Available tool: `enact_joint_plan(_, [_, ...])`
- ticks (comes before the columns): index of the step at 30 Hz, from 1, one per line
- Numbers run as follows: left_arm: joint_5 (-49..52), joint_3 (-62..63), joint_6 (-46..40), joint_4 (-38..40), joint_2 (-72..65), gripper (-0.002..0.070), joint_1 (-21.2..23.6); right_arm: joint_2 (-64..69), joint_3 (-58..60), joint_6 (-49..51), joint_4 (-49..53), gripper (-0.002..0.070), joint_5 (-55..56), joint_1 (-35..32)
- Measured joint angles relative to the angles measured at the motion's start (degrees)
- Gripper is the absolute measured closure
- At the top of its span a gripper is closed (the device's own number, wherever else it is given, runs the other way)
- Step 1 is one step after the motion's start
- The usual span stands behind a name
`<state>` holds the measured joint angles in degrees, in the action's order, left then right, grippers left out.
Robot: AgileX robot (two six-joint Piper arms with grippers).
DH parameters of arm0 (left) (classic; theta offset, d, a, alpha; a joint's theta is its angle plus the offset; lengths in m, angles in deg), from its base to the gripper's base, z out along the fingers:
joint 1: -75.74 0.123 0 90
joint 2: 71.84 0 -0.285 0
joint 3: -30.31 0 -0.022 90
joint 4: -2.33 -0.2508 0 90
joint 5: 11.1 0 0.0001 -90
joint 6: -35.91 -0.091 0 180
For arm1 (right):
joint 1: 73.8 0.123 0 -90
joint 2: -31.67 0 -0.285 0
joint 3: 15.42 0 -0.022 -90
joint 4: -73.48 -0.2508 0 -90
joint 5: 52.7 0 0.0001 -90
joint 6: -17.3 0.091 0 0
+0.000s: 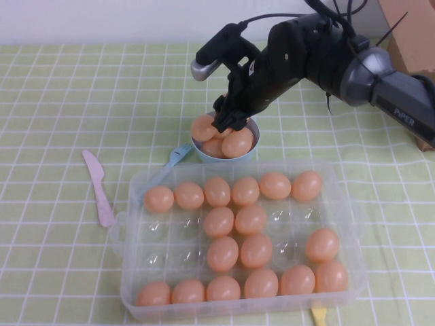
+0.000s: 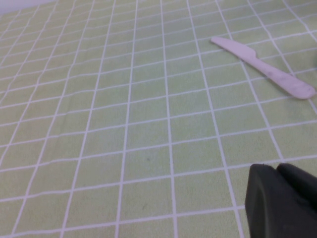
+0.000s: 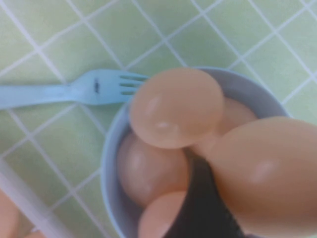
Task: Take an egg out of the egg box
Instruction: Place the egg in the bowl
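The clear egg box sits at the table's front and holds several peach-orange eggs, with several cups bare. My right gripper hangs over the small light-blue bowl just behind the box. In the right wrist view one dark finger presses against a large egg that lies on top of other eggs in the bowl; the other finger is hidden behind it. My left gripper is shut and empty above bare tablecloth, out of the high view.
A pink plastic knife lies left of the box and also shows in the left wrist view. A light-blue fork lies beside the bowl. A brown cardboard box stands at the back right. A yellow utensil tip sticks out at the front.
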<state>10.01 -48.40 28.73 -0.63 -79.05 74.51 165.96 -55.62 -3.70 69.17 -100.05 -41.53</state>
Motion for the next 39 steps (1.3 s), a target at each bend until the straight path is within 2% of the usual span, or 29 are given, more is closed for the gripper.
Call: enact_joint_plan(39, [0.00, 0.00, 0.00, 0.00, 0.00, 0.0680, 0.00, 1.06, 0.00, -3.00, -3.45, 0.0243, 0.71, -0.48])
